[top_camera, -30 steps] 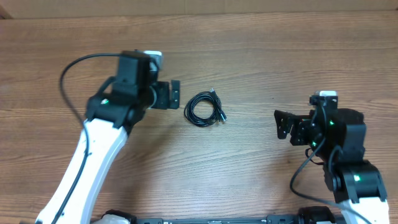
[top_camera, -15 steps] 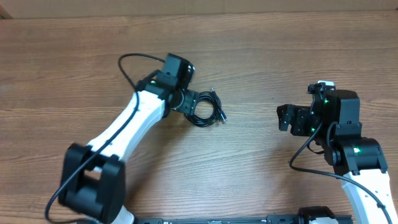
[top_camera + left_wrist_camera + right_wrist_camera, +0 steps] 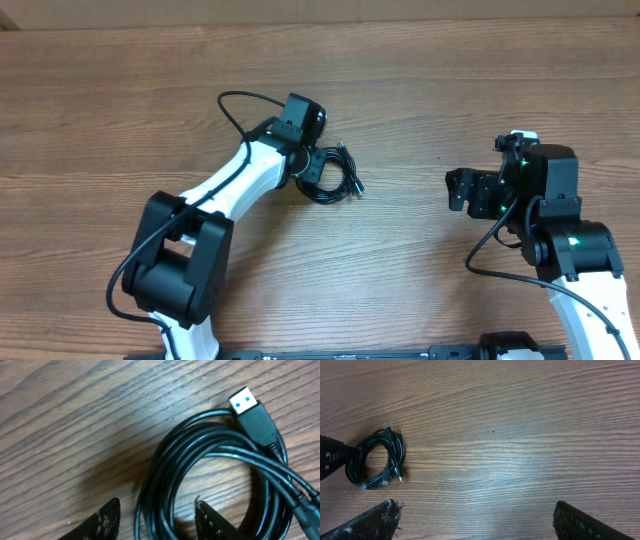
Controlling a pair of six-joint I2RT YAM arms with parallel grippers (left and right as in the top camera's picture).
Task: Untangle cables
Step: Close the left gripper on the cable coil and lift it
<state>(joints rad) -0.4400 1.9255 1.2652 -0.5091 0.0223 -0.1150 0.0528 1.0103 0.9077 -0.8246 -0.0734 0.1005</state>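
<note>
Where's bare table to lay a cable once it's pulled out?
Bare wood between the cables and the right claw, and all along the far side of the table. Crowded only at the left claw, straddling the coil's strands.

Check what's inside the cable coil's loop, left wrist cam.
Bare wood table shows through the cables' loop, plus one fingertip of the left gripper. The other sits outside, strands between. Wood under that fingertip is hidden.

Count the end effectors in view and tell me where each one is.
2. The left end effector is open and straddles one side of the cables. The right end effector is open and sits apart, well off to the right.
</note>
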